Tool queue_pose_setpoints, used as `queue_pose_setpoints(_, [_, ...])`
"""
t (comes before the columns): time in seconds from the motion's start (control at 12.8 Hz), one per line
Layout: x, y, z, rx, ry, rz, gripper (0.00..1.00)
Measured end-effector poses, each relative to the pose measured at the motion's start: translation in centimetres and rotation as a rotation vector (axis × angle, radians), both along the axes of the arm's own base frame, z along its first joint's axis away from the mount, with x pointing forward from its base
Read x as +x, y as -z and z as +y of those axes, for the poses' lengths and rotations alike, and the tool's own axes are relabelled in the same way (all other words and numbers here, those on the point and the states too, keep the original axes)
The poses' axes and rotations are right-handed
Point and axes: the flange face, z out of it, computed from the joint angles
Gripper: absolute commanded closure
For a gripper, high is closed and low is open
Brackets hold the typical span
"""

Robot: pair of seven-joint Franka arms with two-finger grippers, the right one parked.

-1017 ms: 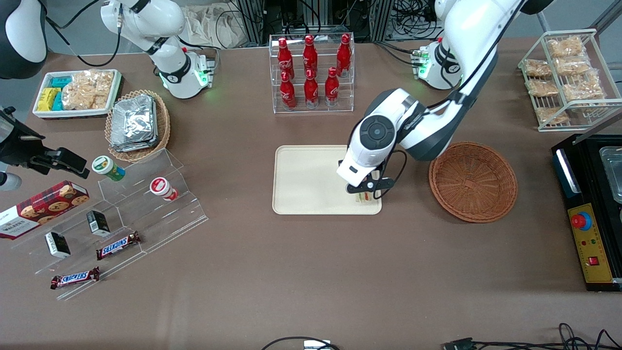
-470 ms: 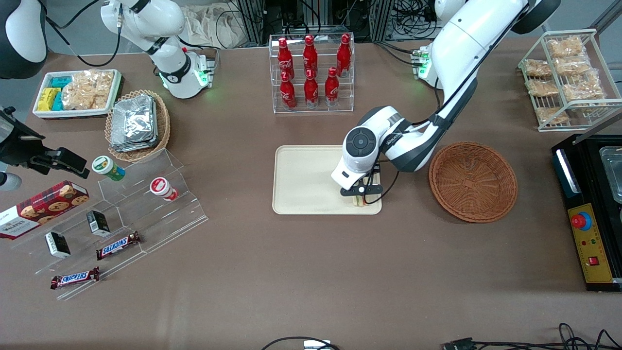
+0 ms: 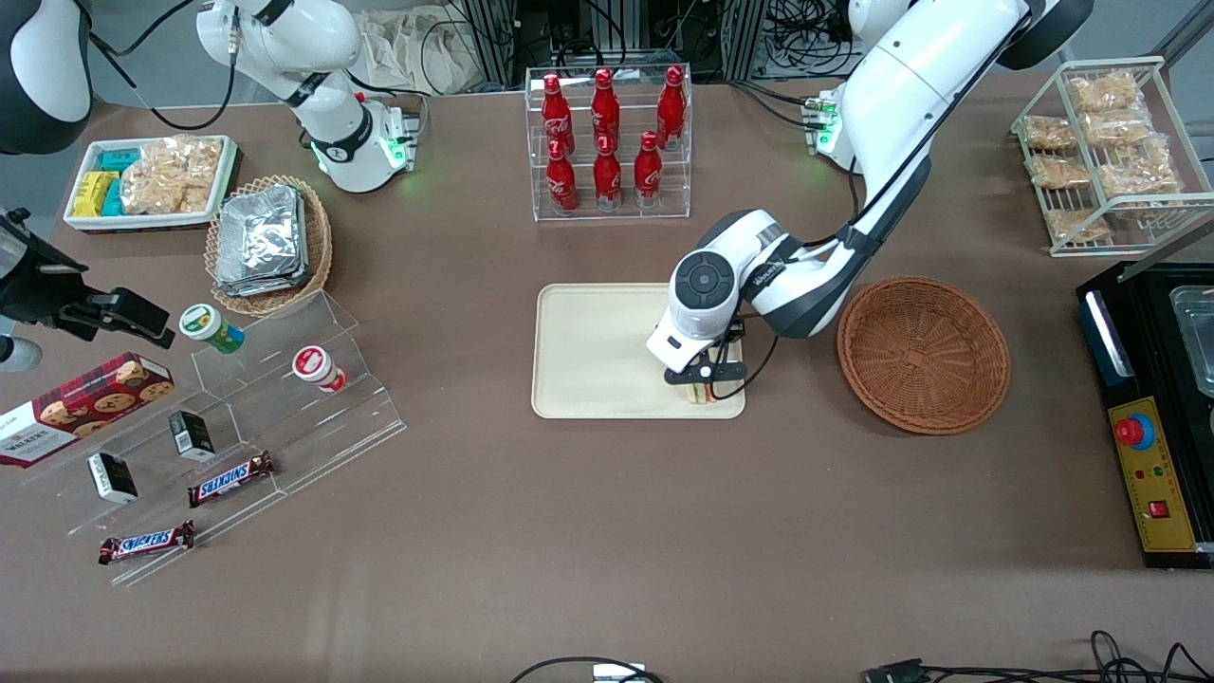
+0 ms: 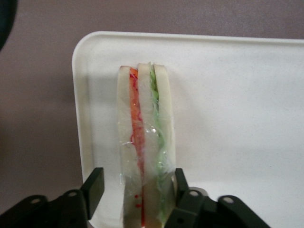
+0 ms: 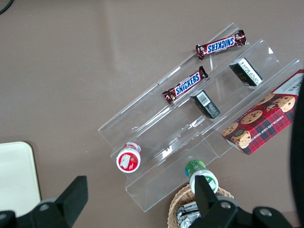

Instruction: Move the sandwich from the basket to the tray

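Note:
The sandwich (image 3: 703, 392) stands on its edge on the cream tray (image 3: 588, 351), at the tray's corner nearest the front camera and the basket. In the left wrist view the sandwich (image 4: 145, 156) shows pale bread with red and green filling stripes, in clear wrap, on the tray (image 4: 237, 118). My left gripper (image 3: 703, 381) is low over that corner and straddles the sandwich. In the wrist view the gripper (image 4: 137, 184) is open: one finger (image 4: 95, 187) stands clear of the bread, the other is at its side. The reddish-brown basket (image 3: 923, 354) beside the tray holds nothing.
An acrylic rack of red bottles (image 3: 607, 142) stands farther from the front camera than the tray. A wire rack of snack bags (image 3: 1105, 142) and a black control box (image 3: 1152, 408) are at the working arm's end. Acrylic steps with snacks (image 3: 237, 427) lie toward the parked arm's end.
Over the last second my gripper came down onto the tray's corner with the sandwich and shifted slightly toward the parked arm's end. Since half a second ago it has hardly moved.

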Motion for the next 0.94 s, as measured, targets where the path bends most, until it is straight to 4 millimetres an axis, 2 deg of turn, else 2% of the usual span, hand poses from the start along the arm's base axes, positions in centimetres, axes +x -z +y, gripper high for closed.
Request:
queue_pose_setpoints(0.16, [0.7,-2.3,0.3,0.029,-0.007,-0.007,0.0])
queue_pose_setpoints(0.23, [1.1,-4.4,0.5,0.045,-0.016,-0.016,0.0])
queue_pose_setpoints(0.39, [1.7,-10.3,0.8,0.048,-0.054,-0.035,0.0])
queue_pose_setpoints(0.55, [2.6,-16.9,2.1,0.04,-0.11,-0.056,0.0])
queue_pose_setpoints(0.7, [4.5,-23.7,5.8,0.037,-0.168,-0.042,0.0])
queue_pose_setpoints(0.78, [5.7,-26.8,8.7,0.033,-0.167,-0.037,0.0])
queue_pose_setpoints(0.94, [8.4,-31.7,16.4,0.008,-0.147,-0.055,0.0])
